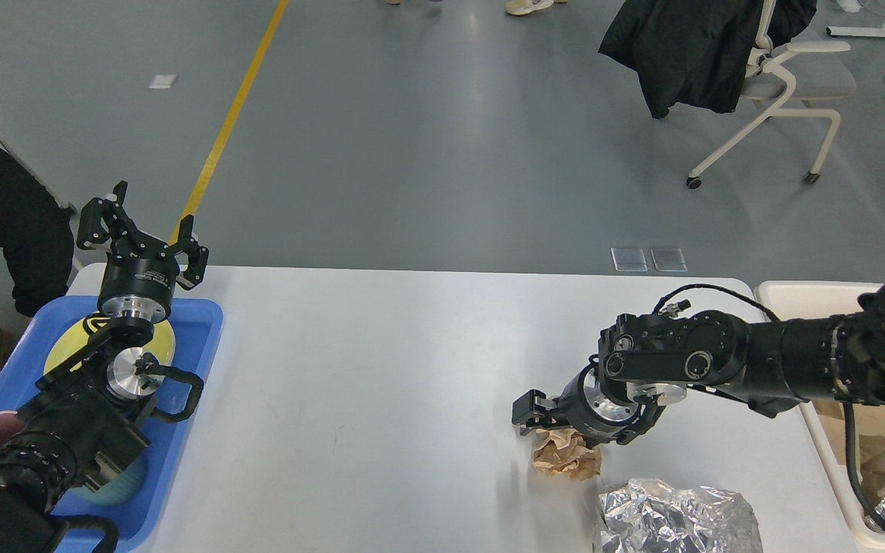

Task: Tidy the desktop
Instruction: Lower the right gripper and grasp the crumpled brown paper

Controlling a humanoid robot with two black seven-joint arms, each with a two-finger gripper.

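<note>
The white desktop (pixel 381 361) fills the lower middle of the head view. A crumpled brown paper ball (pixel 565 457) lies on it at the right front. My right gripper (pixel 536 412) is at the ball's far side; I cannot tell whether its dark fingers grip the paper. A crumpled silver foil sheet (pixel 673 518) lies just in front of the ball. My left gripper (pixel 140 224) is open and empty, held up above the far end of the blue tray (pixel 200 338).
The blue tray at the table's left edge holds a yellow round item (pixel 66 349) and other round pieces under my left arm. A cream bin (pixel 792 292) with brown paper and foil stands off the table's right edge. A seated person is at the far left.
</note>
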